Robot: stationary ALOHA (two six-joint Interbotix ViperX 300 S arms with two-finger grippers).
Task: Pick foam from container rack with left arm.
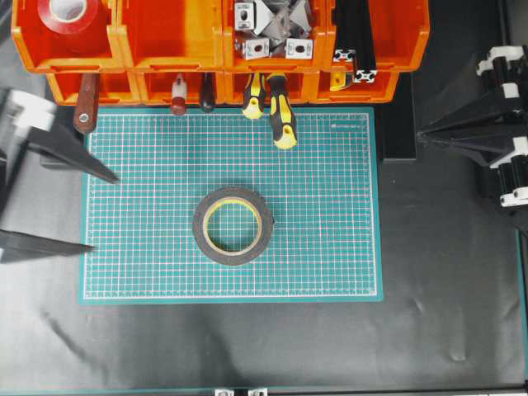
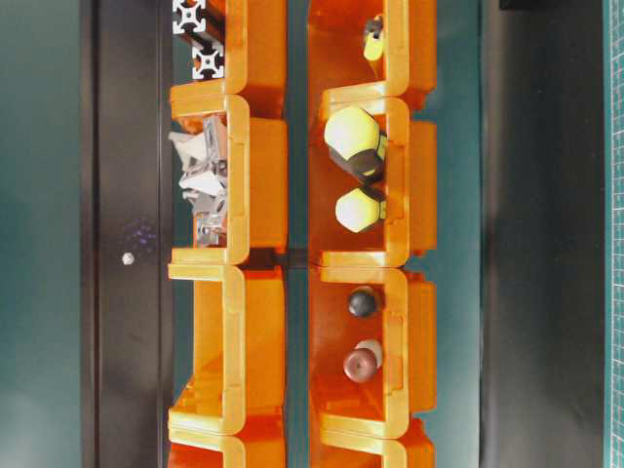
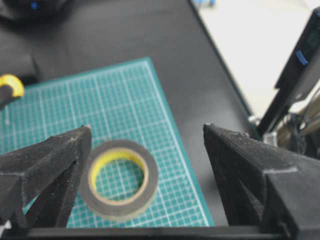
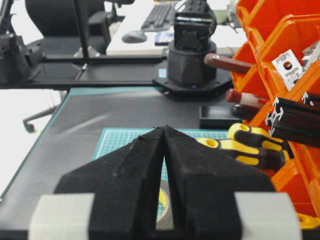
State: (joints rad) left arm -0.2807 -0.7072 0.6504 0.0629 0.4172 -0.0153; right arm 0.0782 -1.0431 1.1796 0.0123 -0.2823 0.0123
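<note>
Likely light and slightly squashy, the black ring-shaped foam tape roll [image 1: 233, 225] suits a pinch across its wall; the left gripper [image 1: 103, 210] gapes empty beside it.

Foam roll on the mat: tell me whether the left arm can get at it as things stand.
Probably yes. The foam roll lies flat in the open on the green mat, nothing beside it, and the left hand is open at the mat's left edge.

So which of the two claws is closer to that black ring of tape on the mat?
Left. The left gripper hangs open just off the foam roll's left; the right gripper sits shut beyond the green mat's far edge.
</note>
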